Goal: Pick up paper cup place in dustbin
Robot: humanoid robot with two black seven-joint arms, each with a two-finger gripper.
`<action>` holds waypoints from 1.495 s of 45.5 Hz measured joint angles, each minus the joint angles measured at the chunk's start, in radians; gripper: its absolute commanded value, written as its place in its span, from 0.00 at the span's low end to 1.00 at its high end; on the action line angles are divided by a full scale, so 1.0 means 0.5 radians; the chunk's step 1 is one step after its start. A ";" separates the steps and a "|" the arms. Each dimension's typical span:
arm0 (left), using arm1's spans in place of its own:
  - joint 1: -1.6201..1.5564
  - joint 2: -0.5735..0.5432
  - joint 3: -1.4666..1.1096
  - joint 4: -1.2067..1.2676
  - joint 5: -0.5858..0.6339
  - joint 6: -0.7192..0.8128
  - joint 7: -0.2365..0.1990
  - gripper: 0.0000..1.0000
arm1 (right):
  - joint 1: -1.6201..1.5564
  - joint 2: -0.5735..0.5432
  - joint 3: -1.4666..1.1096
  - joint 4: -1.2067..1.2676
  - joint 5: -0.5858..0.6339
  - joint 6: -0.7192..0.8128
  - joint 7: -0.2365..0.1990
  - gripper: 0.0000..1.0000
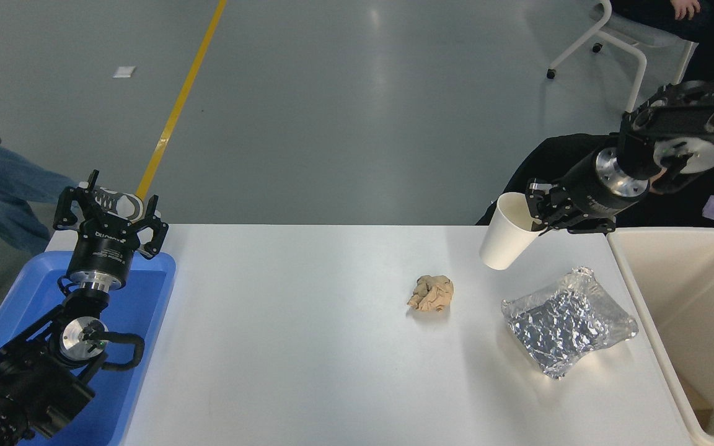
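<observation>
1. One part of the job looks done: the paper cup (506, 234) is off the table (307, 347), hanging in the air above its far right area, tilted with its mouth up and toward the arm.
2. The right gripper (538, 214) pinches the cup at the rim, one finger inside the mouth and one outside on the wall.
3. The cup is not yet over the dustbin (642, 291); it hangs near the bin's left wall, just beyond the far edge of the crumpled foil tray (564, 325).
4. What remains, as I judge it: carry the cup to the right until it is over the bin's opening, then release it.
5. The carry should pass above the foil tray and the bin's thick rim; a cup held only by its rim could swing or slip, so that is the risk.
6. The tan paper ball (431, 293) lies on the table, well apart from the cup.
7. The left gripper (109, 214) is parked at the lower left above the blue tray (140, 310), fingers spread and holding nothing.
</observation>
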 measured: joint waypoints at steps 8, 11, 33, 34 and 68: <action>0.001 0.000 0.000 0.000 0.000 0.000 0.000 0.99 | 0.347 -0.041 -0.089 0.101 0.000 0.078 0.000 0.00; 0.001 0.000 0.000 0.000 0.000 0.000 0.000 0.99 | 0.453 -0.053 -0.113 0.123 0.000 0.096 0.001 0.00; 0.001 0.002 0.001 0.000 0.000 0.003 0.000 0.99 | 0.736 -0.117 -0.328 0.164 -0.005 0.135 0.000 0.00; 0.002 0.002 0.001 0.000 0.000 0.003 0.000 0.99 | 0.736 -0.126 -0.350 0.164 -0.007 0.136 0.000 0.00; 0.004 0.000 -0.001 0.001 0.000 0.008 -0.003 0.99 | -0.225 -0.609 -0.476 -0.273 -0.044 -0.261 -0.001 0.00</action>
